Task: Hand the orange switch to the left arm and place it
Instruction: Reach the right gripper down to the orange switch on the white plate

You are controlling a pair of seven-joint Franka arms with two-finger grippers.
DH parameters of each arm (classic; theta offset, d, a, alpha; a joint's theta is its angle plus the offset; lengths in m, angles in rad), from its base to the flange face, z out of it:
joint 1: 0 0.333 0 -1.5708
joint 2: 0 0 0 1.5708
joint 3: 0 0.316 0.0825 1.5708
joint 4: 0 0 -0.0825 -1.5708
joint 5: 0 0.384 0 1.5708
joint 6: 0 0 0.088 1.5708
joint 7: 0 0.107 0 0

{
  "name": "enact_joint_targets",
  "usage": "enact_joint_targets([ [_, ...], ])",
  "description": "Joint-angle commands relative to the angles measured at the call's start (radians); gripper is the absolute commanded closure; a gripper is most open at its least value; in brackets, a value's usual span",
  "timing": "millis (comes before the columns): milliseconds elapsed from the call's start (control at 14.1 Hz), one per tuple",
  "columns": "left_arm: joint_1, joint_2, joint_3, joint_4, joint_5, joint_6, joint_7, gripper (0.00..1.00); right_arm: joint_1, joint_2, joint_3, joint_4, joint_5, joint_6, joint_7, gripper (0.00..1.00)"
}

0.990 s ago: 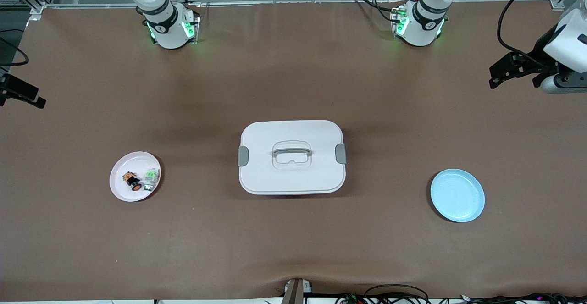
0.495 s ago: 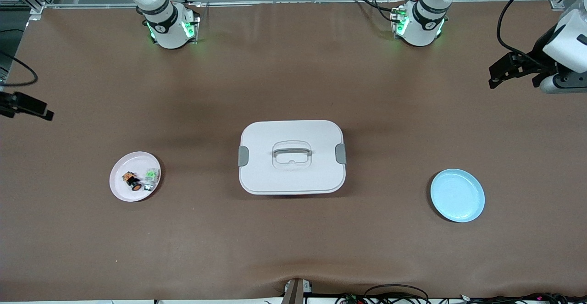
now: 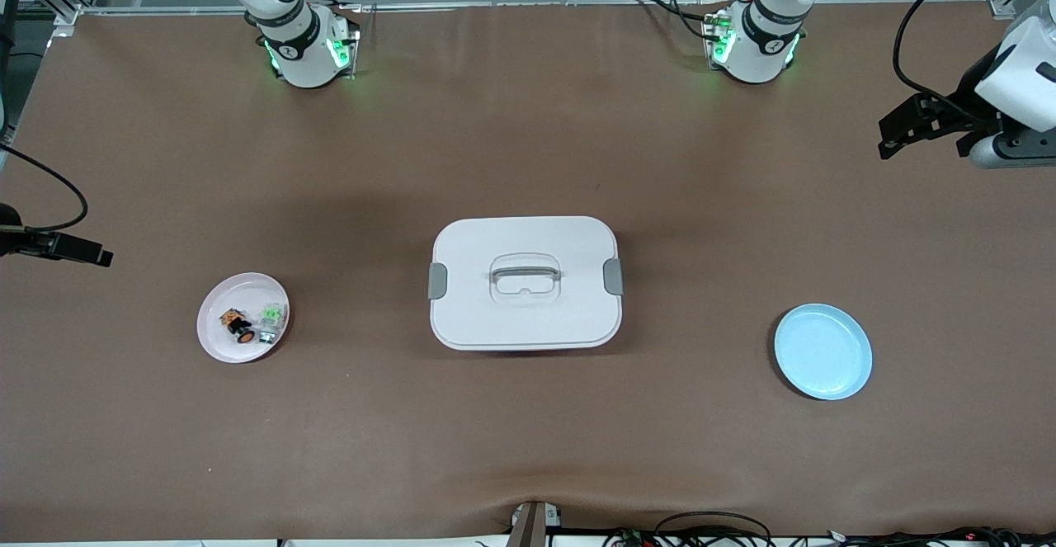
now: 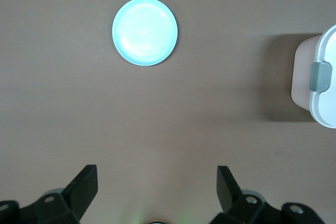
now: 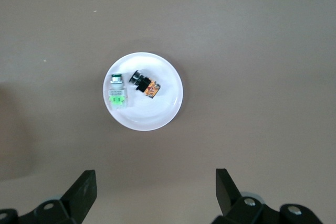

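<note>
The orange switch [image 3: 238,326] lies on a pink plate [image 3: 216,338] toward the right arm's end of the table, beside a green-and-silver component [image 3: 271,322]. In the right wrist view the switch [image 5: 146,84] lies on that plate [image 5: 168,111], well apart from my right gripper [image 5: 155,192], which is open and empty. In the front view the right gripper [image 3: 82,252] is up in the air at the table's end. The white box [image 3: 525,282] stands mid-table. My left gripper [image 3: 907,128] is open, empty and high over the left arm's end; its wrist view [image 4: 156,192] shows a blue plate and a corner of the box.
A blue plate [image 3: 822,351] lies toward the left arm's end of the table; it also shows in the left wrist view [image 4: 145,31], with a corner of the box [image 4: 319,80]. Cables trail along the table's near edge.
The right gripper has moved into view, closer to the pink plate. The left arm has barely moved. The switch, box and plates have not moved.
</note>
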Motion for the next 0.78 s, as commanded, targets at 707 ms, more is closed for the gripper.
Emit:
enact_joint_targets([
  [707, -0.001, -0.008, 0.0, -0.003, -0.005, -0.011, 0.012, 0.0, -0.001, 0.082, 0.016, -0.296, 0.026, 0.417, 0.595, 0.0],
])
